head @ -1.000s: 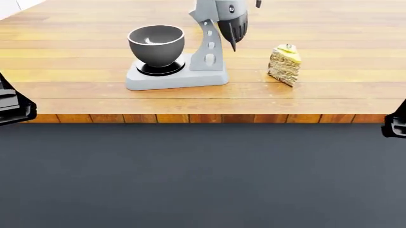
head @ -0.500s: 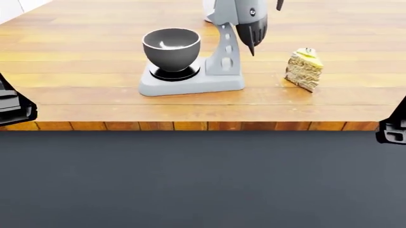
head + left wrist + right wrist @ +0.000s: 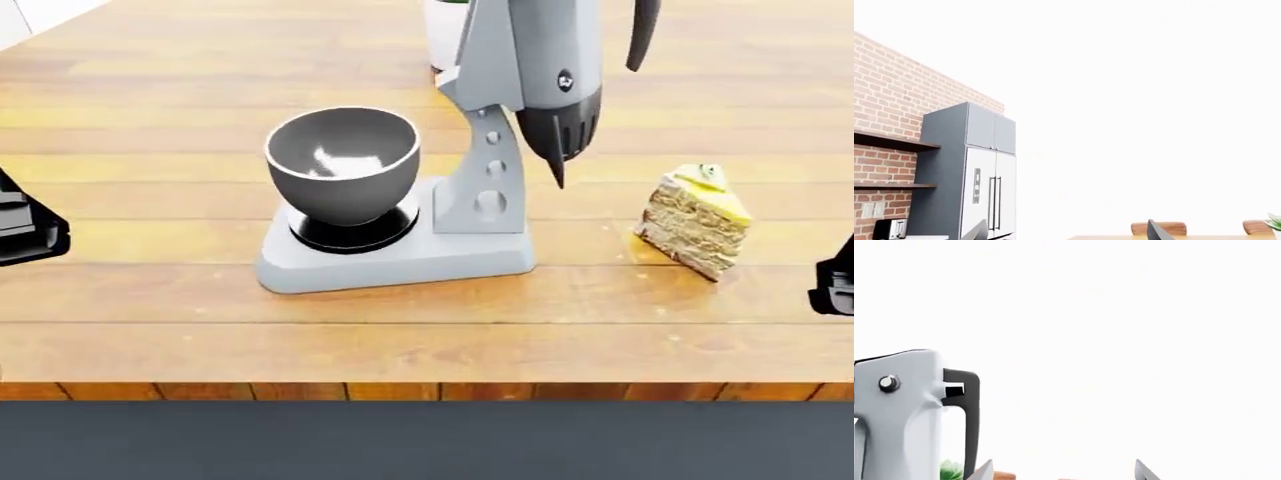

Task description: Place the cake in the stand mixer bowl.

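Cake (image 3: 694,220) (one), one stand mixer bowl (image 3: 343,160)

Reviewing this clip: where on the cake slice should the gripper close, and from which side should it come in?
Likely across the two flat cut sides of the cake, around mid-height on the crumbly layers, below the yellow icing and garnish. It stands upright on the wooden counter, clear of the stand mixer. Coming from the right side with the right gripper, the nearer one, looks best; the jaws should straddle the wedge's thickness.
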Motion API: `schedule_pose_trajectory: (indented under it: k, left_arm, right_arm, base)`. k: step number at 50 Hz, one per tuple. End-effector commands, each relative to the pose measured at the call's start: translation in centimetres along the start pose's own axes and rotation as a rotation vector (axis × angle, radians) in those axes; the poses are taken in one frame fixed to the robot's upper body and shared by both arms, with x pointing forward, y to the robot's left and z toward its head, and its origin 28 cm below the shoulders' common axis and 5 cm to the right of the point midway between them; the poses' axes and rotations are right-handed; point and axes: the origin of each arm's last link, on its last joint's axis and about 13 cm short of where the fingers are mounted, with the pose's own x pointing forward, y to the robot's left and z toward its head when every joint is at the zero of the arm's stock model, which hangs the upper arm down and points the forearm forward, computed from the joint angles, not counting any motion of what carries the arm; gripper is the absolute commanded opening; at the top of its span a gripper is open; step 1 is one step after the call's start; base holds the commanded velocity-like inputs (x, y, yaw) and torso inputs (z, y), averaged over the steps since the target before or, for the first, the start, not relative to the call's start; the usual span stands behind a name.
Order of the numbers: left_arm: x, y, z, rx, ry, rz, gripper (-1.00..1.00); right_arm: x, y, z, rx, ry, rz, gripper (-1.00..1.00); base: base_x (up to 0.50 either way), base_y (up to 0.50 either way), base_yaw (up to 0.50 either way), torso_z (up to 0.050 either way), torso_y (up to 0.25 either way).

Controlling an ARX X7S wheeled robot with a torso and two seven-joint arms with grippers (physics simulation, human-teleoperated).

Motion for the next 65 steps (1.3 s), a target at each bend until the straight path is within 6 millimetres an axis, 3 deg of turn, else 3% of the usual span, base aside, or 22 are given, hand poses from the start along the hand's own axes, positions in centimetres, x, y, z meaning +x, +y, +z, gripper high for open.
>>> schedule_pose_trajectory:
  k: [1, 9, 19, 20, 21, 23, 25, 49, 58, 59, 65]
  left_arm:
    - [-0.1, 0.0, 0.0, 0.003, -0.002, 0.000, 1.00]
    - [-0.1, 0.1, 0.0, 0.002, -0.001, 0.000, 1.00]
    - [-0.1, 0.1, -0.1, 0.006, 0.002, 0.001, 1.00]
    - [-0.2, 0.1, -0.3, 0.005, 0.008, 0.001, 1.00]
    - [-0.2, 0.1, -0.3, 0.004, 0.008, 0.001, 1.00]
    - [-0.2, 0.1, -0.3, 0.004, 0.009, 0.001, 1.00]
    - [-0.2, 0.1, -0.4, 0.005, 0.011, 0.002, 1.00]
    - [-0.2, 0.2, -0.5, 0.010, 0.014, 0.008, 1.00]
    - [-0.2, 0.3, -0.5, 0.012, 0.019, 0.012, 1.00]
    - [-0.1, 0.3, -0.5, 0.012, 0.018, 0.013, 1.00]
    - [-0.1, 0.4, -0.6, 0.012, 0.018, 0.016, 1.00]
  right_arm:
    - [-0.2, -0.2, 0.1, 0.005, 0.001, -0.001, 1.00]
    - [-0.1, -0.1, 0.1, 0.006, 0.015, 0.007, 1.00]
    - [0.1, 0.0, -0.2, -0.003, 0.051, -0.011, 1.00]
    - [2.4, -0.7, -1.6, -0.066, 0.224, 0.064, 1.00]
    - [3.8, -1.2, -1.0, -0.096, 0.300, 0.117, 1.00]
    - [3.6, -0.8, -0.3, 0.029, 0.469, 0.178, 1.00]
    - [3.9, -1.0, 0.0, 0.019, 0.522, 0.192, 1.00]
    - [6.3, -1.1, 1.2, 0.024, 0.722, 0.395, 1.00]
    - [7.3, -1.4, 0.3, 0.109, 0.873, 0.474, 1.00]
    - [7.3, -1.4, 0.3, 0.050, 0.857, 0.487, 1.00]
    - [7.9, -1.9, -0.3, 0.075, 0.943, 0.488, 1.00]
  base:
    - [0.50, 0.00, 0.00, 0.000, 0.000]
    - [0.46, 0.00, 0.00, 0.000, 0.000]
    - [0.00, 0.00, 0.00, 0.000, 0.001]
    - [0.00, 0.00, 0.00, 0.000, 0.000]
    - [0.00, 0.00, 0.00, 0.000, 0.000]
    - [0.00, 0.00, 0.00, 0.000, 0.000]
    - [0.00, 0.00, 0.00, 0.000, 0.000]
    - [0.00, 0.00, 0.00, 0.000, 0.000]
    - [0.00, 0.00, 0.00, 0.000, 0.000]
    - [0.00, 0.00, 0.00, 0.000, 0.000]
    - [0.00, 0.00, 0.00, 0.000, 0.000]
